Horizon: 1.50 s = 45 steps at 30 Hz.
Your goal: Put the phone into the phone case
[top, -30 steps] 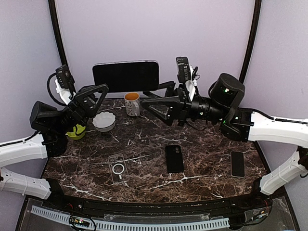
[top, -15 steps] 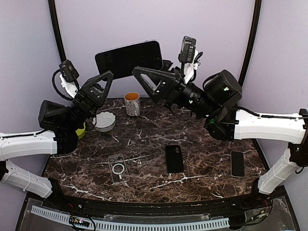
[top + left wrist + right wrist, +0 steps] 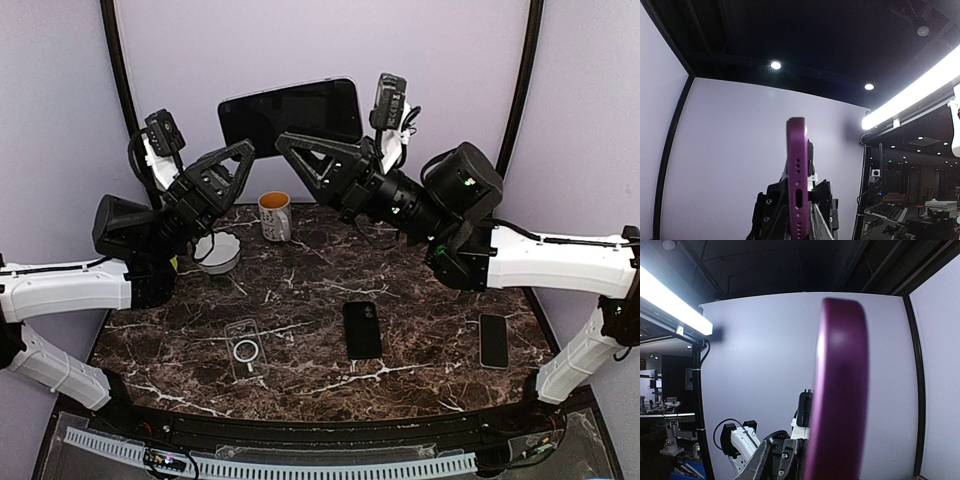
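A large black-faced phone (image 3: 290, 113) with a purple rim (image 3: 797, 170) hangs high above the back of the table, slightly tilted. My left gripper (image 3: 241, 152) is shut on its left end; the left wrist view shows the ported purple edge upright between the fingers. My right gripper (image 3: 292, 146) reaches in under the phone's lower edge. The right wrist view shows only the blurred purple edge (image 3: 840, 400) close up, so its jaws are unclear. The clear phone case (image 3: 243, 349) with its white ring lies flat at the table's front left, far below both grippers.
Two smaller black phones lie flat on the marble table (image 3: 300, 290), one at centre (image 3: 362, 329) and one at right (image 3: 493, 340). A mug (image 3: 274, 215) and a white bowl (image 3: 216, 252) stand at the back left, under the left arm.
My left arm has lifted the purple-rimmed phone higher and a little to the right, and it now tilts. The right gripper's jaws have narrowed from wide open.
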Motion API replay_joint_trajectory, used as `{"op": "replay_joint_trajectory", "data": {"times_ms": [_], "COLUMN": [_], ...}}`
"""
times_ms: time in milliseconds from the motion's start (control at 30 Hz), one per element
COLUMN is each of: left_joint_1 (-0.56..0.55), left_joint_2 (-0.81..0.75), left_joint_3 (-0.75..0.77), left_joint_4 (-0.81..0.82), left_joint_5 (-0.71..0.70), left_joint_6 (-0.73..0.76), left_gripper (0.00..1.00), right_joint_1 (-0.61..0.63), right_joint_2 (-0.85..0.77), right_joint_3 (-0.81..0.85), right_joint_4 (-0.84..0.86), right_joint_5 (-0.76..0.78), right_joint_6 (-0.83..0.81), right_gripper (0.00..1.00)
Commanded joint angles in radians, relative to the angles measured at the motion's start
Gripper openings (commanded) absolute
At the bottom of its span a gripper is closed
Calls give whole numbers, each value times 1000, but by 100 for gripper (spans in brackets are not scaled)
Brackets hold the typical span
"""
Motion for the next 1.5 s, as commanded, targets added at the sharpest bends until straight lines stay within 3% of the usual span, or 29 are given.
{"op": "replay_joint_trajectory", "data": {"times_ms": [0, 200, 333, 500, 733, 900, 1100, 1200, 1400, 1467], "left_joint_1": [-19, -32, -46, -84, -116, -155, -191, -195, -200, -200], "left_joint_2": [7, 28, 37, 69, 152, 230, 243, 266, 265, 262], "left_joint_3": [50, 59, 24, 37, 120, 148, 176, 206, 205, 197], "left_joint_4": [67, 74, 133, 156, 276, 369, 382, 382, 381, 381], "left_joint_5": [42, 46, 15, 3, -29, -85, -123, -116, -123, -133], "left_joint_6": [-34, -40, -11, 41, -21, 14, 108, 101, 109, 111], "left_gripper": [0, 0, 0, 0, 0, 0, 0, 0, 0, 0], "right_joint_1": [8, 6, 6, 9, 9, 9, 9, 8, 8, 7], "right_joint_2": [11, 14, -10, 14, 39, 66, 76, 80, 71, 66], "right_joint_3": [29, 20, -52, 3, -27, 13, 7, 7, -2, -6], "right_joint_4": [-3, 39, 207, 175, 319, 340, 355, 364, 358, 353], "right_joint_5": [9, 19, 100, 81, 98, 92, 109, 115, 136, 142], "right_joint_6": [-33, -43, -29, -83, -126, -158, -177, -177, -185, -187], "right_gripper": [26, 21, 13, 31, 34, 35, 46, 37, 1, 0]}}
